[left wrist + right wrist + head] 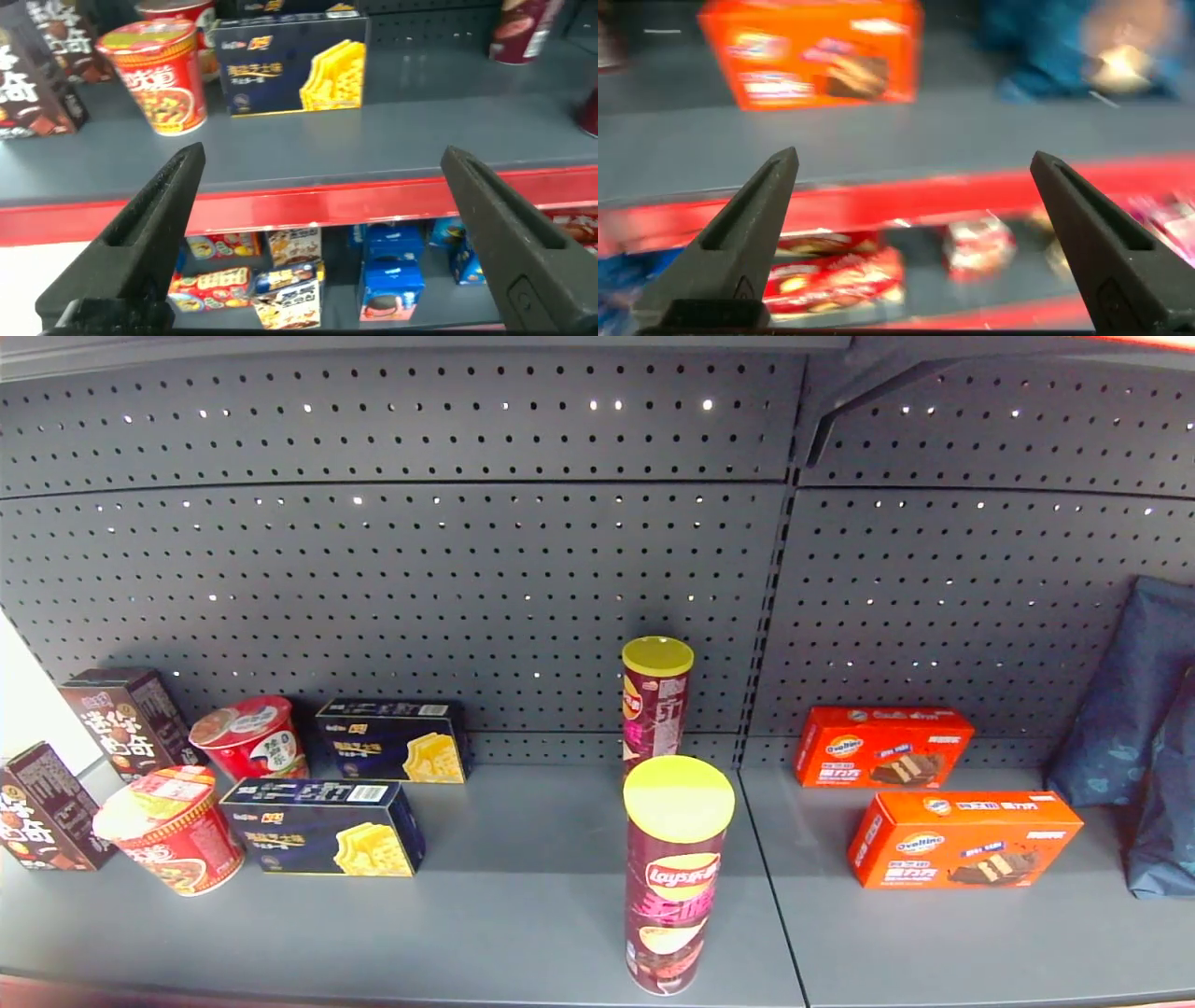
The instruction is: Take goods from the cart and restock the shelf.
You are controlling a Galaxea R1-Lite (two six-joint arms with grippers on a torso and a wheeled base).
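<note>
The grey shelf (523, 896) holds two maroon chip cans with yellow lids, one near the front edge (674, 877) and one at the back (655, 700). Left of them stand two dark blue cracker boxes (322, 826), two red noodle cups (173, 831) and brown boxes (42, 807). Two orange boxes (962, 837) lie to the right. My left gripper (322, 182) is open and empty in front of the shelf's red edge (280, 201), facing a blue cracker box (290, 61) and a noodle cup (159, 70). My right gripper (915, 187) is open and empty, facing an orange box (817, 51).
Dark blue bags (1139, 728) lean at the far right of the shelf. A perforated back panel (420, 569) rises behind the goods. A lower shelf under the red edge holds small packaged goods (280, 280) and blue packs (388, 280). Bare shelf surface lies between the cracker boxes and the chip cans.
</note>
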